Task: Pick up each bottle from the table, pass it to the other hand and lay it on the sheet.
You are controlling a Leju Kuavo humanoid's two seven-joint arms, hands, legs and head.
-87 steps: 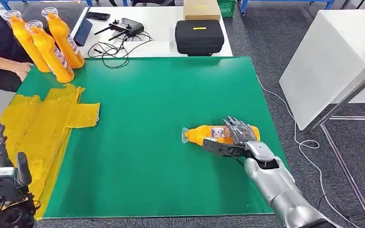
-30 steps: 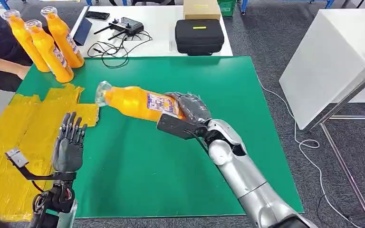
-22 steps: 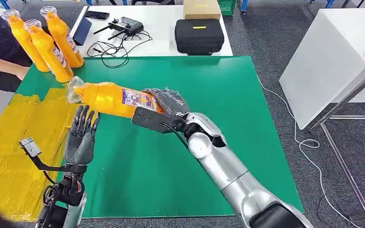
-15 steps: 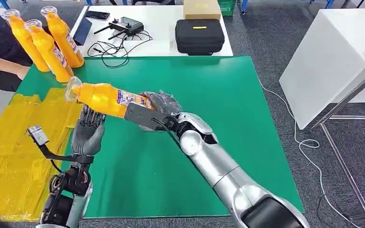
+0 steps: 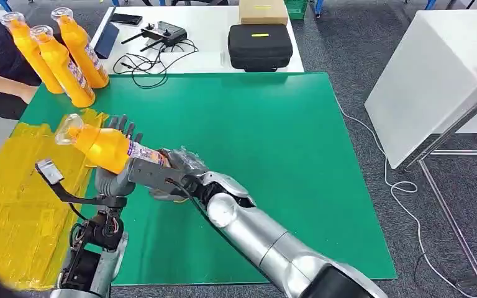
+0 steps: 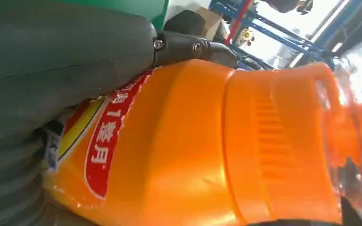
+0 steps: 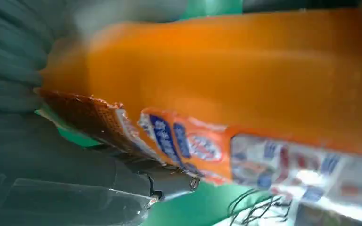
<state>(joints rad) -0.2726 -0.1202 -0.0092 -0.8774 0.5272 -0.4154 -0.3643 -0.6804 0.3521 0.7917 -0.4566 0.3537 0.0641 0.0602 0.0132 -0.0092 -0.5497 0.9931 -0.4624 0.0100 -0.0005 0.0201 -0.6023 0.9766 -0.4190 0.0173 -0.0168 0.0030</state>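
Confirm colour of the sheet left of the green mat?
Yellow sheet, clearest in the head view.

Right hand (image 5: pixel 183 166) grips; left hand (image 5: pixel 117 171) seemingly cupped behind.

A green-topped table (image 5: pixel 254 143) carries a crumpled yellow sheet (image 5: pixel 18 205) spread along its left side, reaching from near the far corner down to the near edge. Three orange bottles (image 5: pixel 59 53) stand upright close together at the far left corner, just beyond the sheet. Behind it a white table (image 5: pixel 211 56) butts against the far edge and bears a black zipped case (image 5: pixel 260 46), a cardboard box (image 5: pixel 263 11), a black controller with aerials (image 5: pixel 163 34), a tangle of black cable (image 5: pixel 146 62) and two dark flat devices (image 5: pixel 117 30).
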